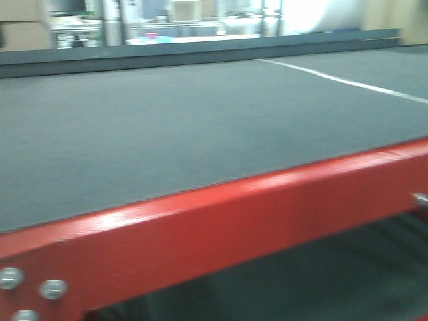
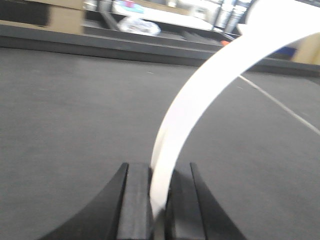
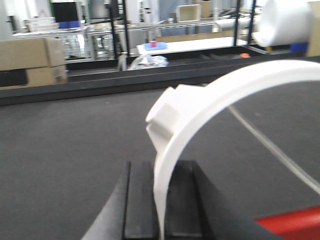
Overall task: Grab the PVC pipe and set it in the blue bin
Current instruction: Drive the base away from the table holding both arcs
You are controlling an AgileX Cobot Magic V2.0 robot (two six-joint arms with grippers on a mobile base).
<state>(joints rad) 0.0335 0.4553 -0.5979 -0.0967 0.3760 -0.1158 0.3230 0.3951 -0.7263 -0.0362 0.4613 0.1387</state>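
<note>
Grasped, not binned.
Left claw (image 2: 159, 172) and right claw (image 3: 161, 170) clamp white curved plastic PVC pipe (image 2: 205, 85); blue bin unseen.

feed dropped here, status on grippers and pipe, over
Left gripper shut on PVC pipe. Right gripper shut on PVC pipe too; one piece or two, cannot tell. Blue bin not in view. Nothing blocking seen.

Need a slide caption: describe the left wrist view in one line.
Left gripper clamped on one end of a white PVC pipe that curves up over a dark grey table.
</note>
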